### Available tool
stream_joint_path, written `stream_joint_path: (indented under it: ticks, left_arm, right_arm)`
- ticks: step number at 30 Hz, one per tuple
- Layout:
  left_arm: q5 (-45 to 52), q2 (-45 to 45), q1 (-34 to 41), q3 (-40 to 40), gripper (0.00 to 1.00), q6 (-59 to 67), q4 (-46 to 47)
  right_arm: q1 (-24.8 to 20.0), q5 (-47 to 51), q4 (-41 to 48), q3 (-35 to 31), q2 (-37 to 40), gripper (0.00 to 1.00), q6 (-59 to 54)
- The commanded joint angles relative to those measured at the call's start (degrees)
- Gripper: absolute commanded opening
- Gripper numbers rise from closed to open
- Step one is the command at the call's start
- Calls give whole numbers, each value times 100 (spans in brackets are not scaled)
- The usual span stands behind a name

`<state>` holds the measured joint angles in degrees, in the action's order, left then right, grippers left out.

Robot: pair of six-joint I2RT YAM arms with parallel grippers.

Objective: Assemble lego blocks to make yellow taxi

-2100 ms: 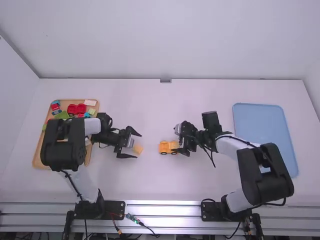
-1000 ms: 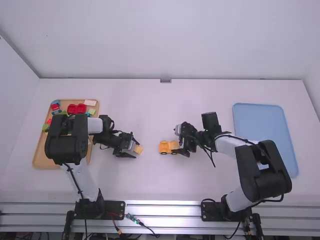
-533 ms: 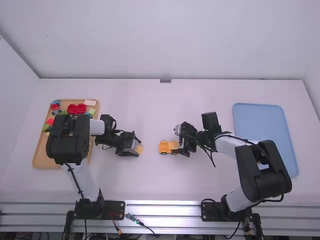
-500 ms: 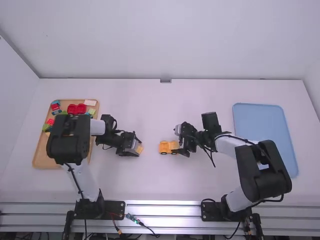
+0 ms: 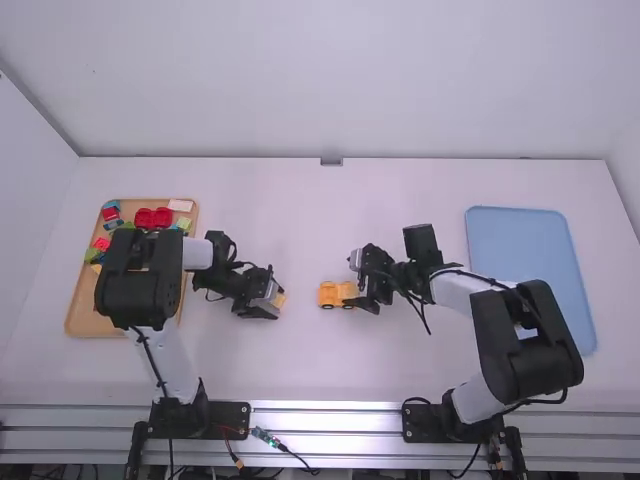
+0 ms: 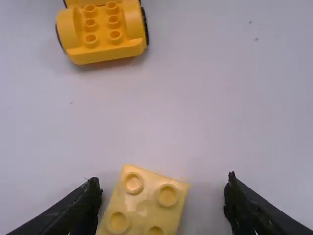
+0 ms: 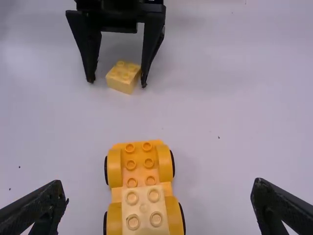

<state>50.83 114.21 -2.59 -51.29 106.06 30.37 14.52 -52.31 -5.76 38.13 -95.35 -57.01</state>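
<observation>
Around the loose pale yellow block [image 5: 281, 298] [image 6: 144, 203] [image 7: 123, 77] on the table is my left gripper [image 5: 274, 300] [image 6: 163, 193]. Its fingers stand open, the block turned at an angle between them and nearer one finger. The orange-yellow wheeled base [image 5: 328, 295] [image 6: 102, 32] [image 7: 140, 164] stands to the right, with a pale yellow block [image 7: 144, 210] mounted on one end. My right gripper [image 5: 360, 292] [image 7: 159, 193] is open at that end of the base, one finger to each side with gaps between.
A wooden tray [image 5: 88, 322] with red, green, blue and other blocks lies at the left, partly under the left arm. At the right is a blue tray [image 5: 520, 250], beside the right arm. Bare white table [image 5: 300, 220] extends beyond both grippers.
The left gripper has shifted slightly right over the loose block, and its fingers have come closer together. The right arm and the wheeled base have kept still.
</observation>
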Motion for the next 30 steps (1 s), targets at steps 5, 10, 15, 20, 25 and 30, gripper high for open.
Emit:
stream_joint_path:
  ticks: [5,10,15,20,25,30]
  left_arm:
    - [-57,57,-57,-343,66,-20,254]
    - [-94,57,-42,-173,65,-4,42]
    - [-94,57,-42,-79,54,-22,-81]
    - [-76,57,-39,-94,34,-26,-66]
    - [-11,57,-39,-81,20,-17,-92]
    - [426,57,-39,-83,24,-326,-247]
  right_arm:
    - [0,-85,17,-61,-22,99,15]
    - [0,-85,17,-61,-22,99,17]
    - [22,-81,17,-61,-22,99,17]
    - [7,-81,17,-61,-22,99,17]
    - [0,-81,17,-61,-22,99,17]
    - [-72,-87,20,-61,-22,99,31]
